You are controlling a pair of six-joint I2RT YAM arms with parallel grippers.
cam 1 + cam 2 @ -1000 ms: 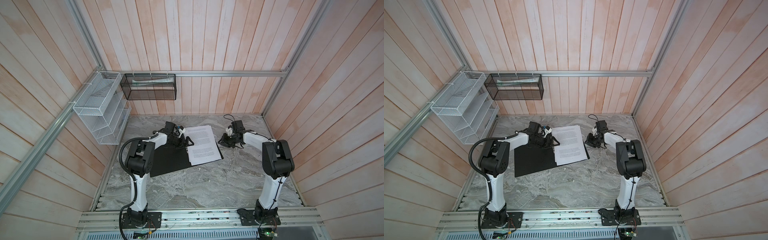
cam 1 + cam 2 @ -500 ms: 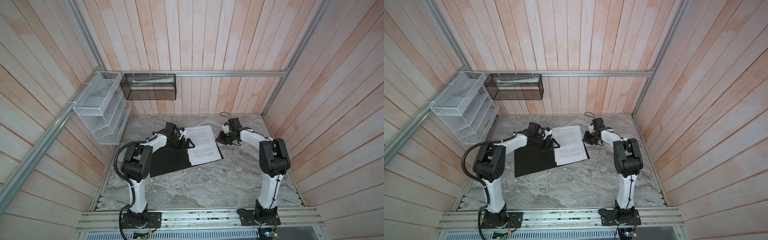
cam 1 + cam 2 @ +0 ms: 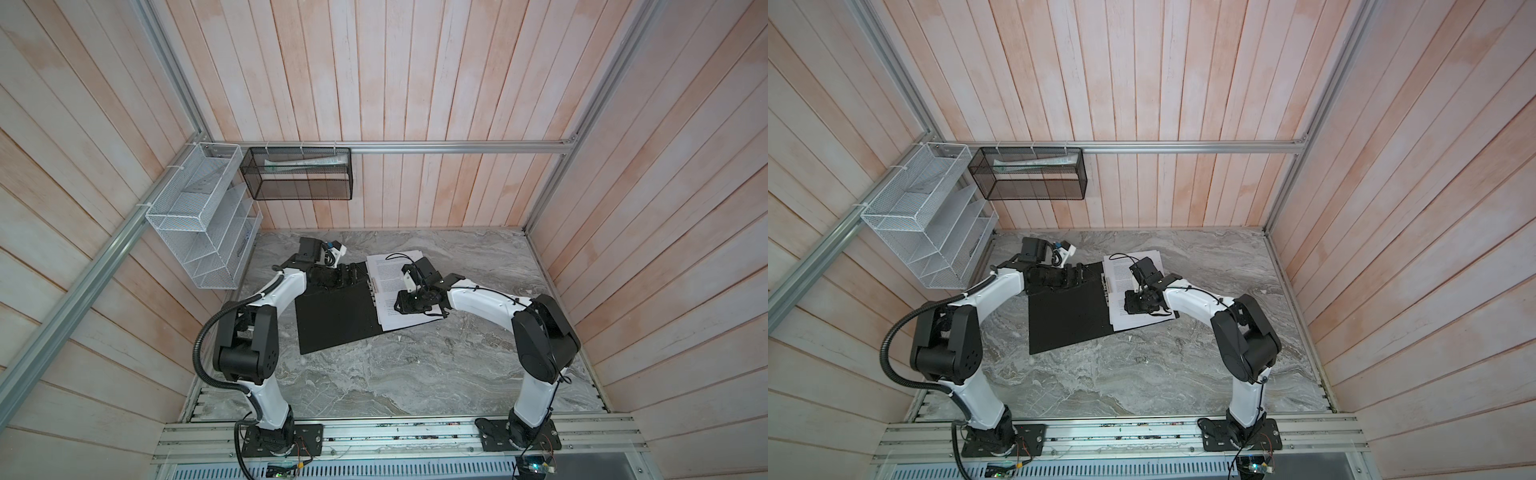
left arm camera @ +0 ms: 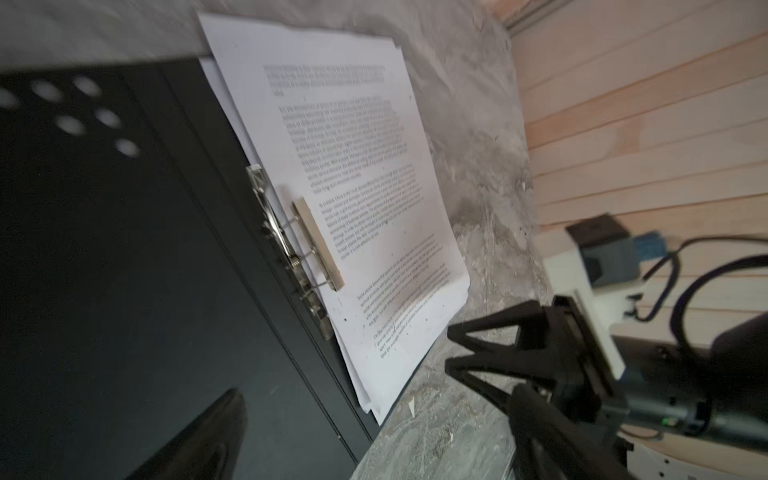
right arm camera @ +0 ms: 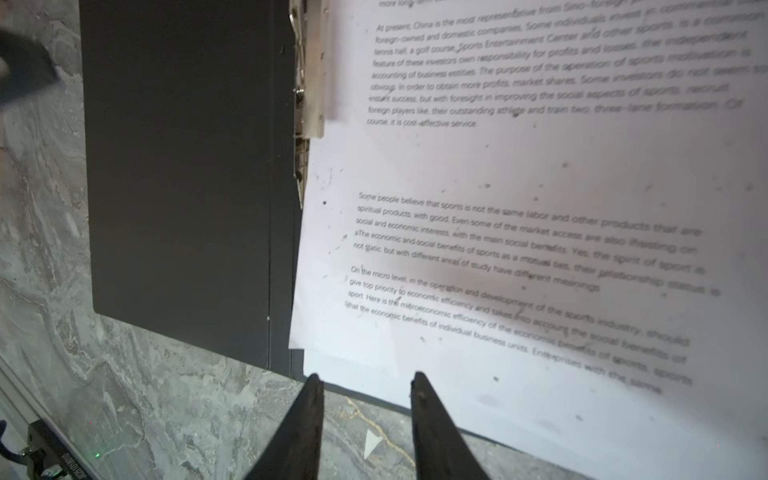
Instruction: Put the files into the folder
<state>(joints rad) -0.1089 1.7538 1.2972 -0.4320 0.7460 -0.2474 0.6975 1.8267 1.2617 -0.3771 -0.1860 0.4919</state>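
The folder lies open on the marble table, black inside up, its left half bare. The files, white printed sheets, lie on its right half with the metal clip resting on their left edge. My left gripper hovers over the folder's back left part, open wide, holding nothing; in the left wrist view its fingers straddle the folder's edge. My right gripper hovers over the files' front part, open by a small gap. In the right wrist view its tips frame the folder's front edge near the spine.
A white wire organizer hangs on the left wall and a black mesh basket holding some papers hangs on the back wall. A small white paper scrap lies on the table in front of the folder.
My right gripper has swung from the table right of the files to above their front part, and its jaws have parted a little. The left gripper has risen and moved left.
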